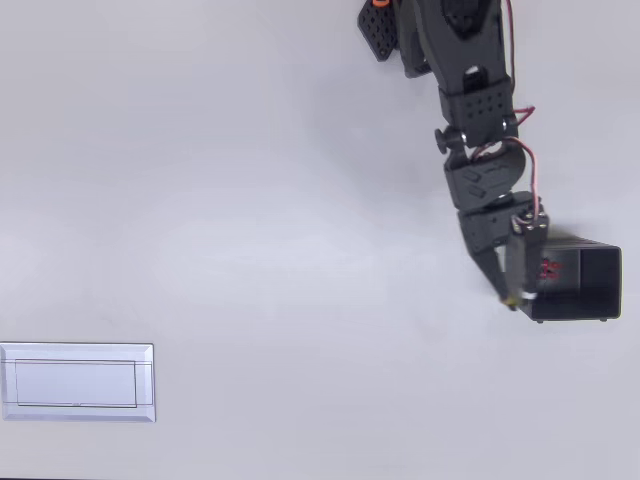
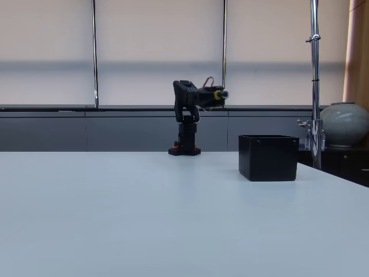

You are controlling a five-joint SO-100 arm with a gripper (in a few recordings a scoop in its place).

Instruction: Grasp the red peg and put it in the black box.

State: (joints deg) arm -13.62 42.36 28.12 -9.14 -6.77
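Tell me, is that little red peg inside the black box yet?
Inside. In the overhead view the red peg lies on the floor of the black box, beside the tool at its left wall.

A wide, pale grey-white table [image 2: 144, 219] fills the lower half of the fixed view, evenly lit and without sharp shadows. Behind the table, a long dark grey ledge [image 2: 86, 108] runs below a beige wall [image 2: 150, 34] crossed by thin vertical metal rods [image 2: 94, 52]. To the right of the table stands a shiny metal pole [image 2: 315, 81], with a round grey-green ceramic jar [image 2: 345, 123] just beside it and a brown curtain edge [image 2: 358, 52] above the jar.
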